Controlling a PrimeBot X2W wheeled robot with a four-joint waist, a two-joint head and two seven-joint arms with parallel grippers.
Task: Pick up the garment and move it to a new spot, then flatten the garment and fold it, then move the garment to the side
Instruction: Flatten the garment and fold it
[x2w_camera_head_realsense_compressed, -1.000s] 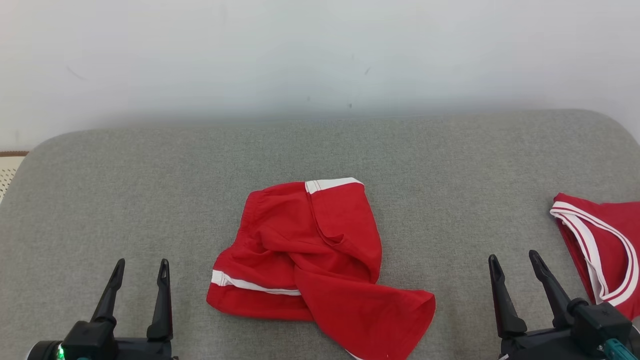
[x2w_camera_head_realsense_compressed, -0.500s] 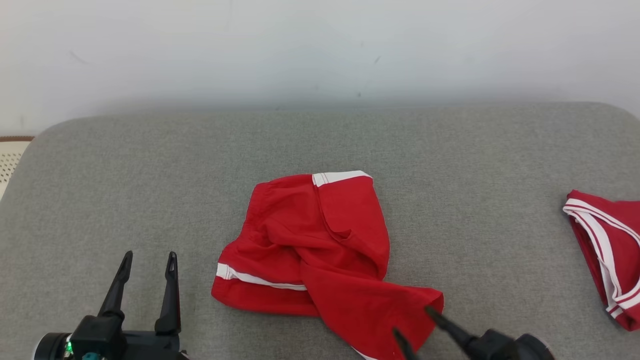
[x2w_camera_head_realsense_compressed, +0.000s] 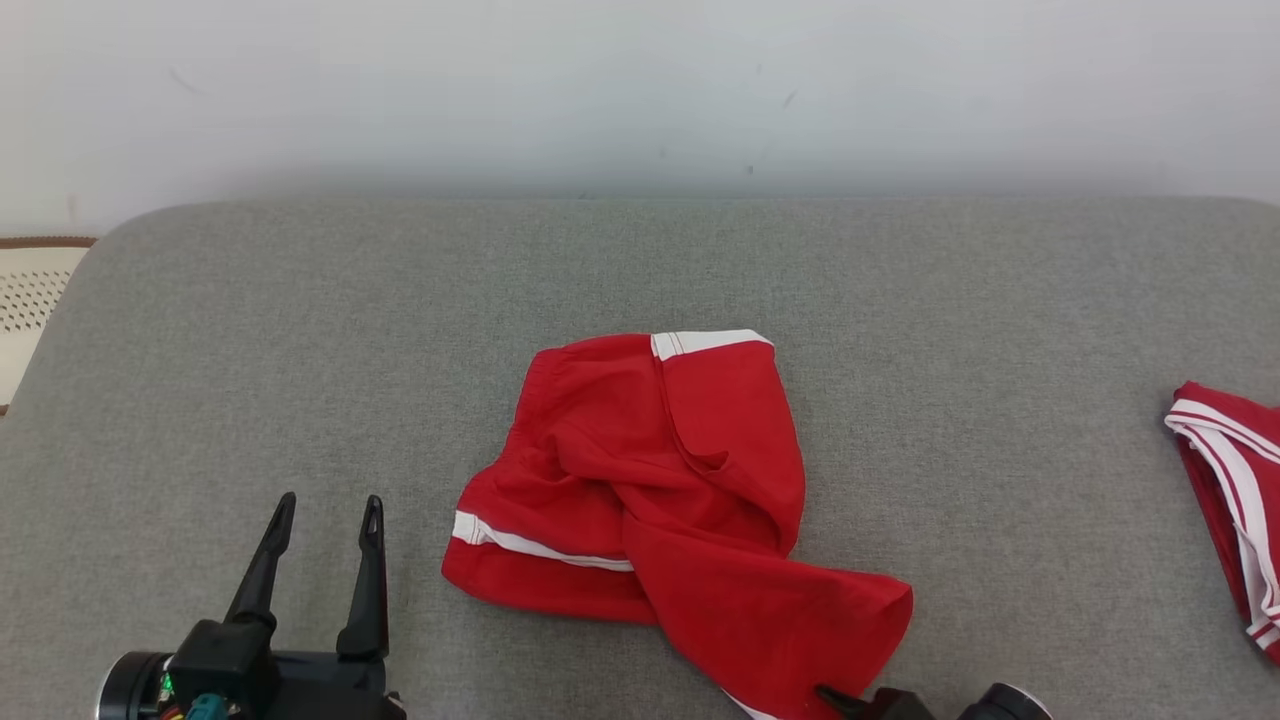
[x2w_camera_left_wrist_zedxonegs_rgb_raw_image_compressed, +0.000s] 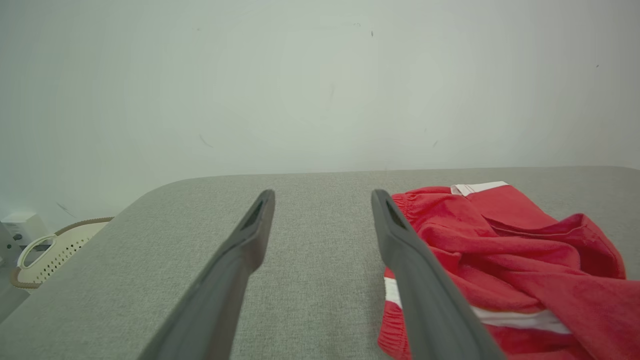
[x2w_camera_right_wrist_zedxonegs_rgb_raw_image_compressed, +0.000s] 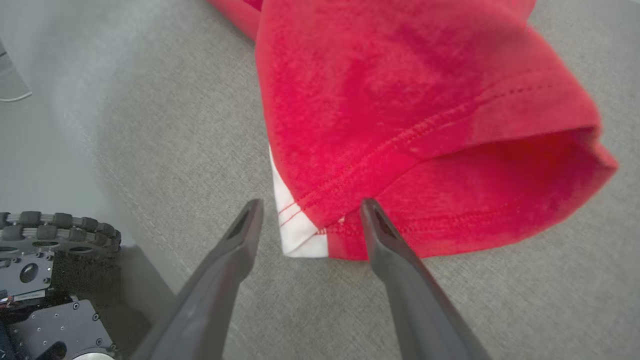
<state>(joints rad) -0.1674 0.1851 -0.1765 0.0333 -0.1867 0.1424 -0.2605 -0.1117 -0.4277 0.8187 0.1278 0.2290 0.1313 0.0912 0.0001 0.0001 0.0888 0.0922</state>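
Standing with its fingers apart and empty, the right gripper (x2w_camera_right_wrist_zedxonegs_rgb_raw_image_compressed: 311, 205) has the white-trimmed hem corner of the crumpled red garment (x2w_camera_right_wrist_zedxonegs_rgb_raw_image_compressed: 400, 100) between its fingertips; contact cannot be told. The left gripper (x2w_camera_head_realsense_compressed: 329, 500), likewise spread and empty, has the garment just to its right on the grey padded surface (x2w_camera_head_realsense_compressed: 300, 330).

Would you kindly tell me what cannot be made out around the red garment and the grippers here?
Red garment, head view: own crumpled folds hide its lower layers; the bottom edge cuts its near corner.
Second red garment, head view: cut off by the right edge.
Right gripper, right wrist view: contact with the hem is unclear.
Basket, head view: cut off by the left edge.
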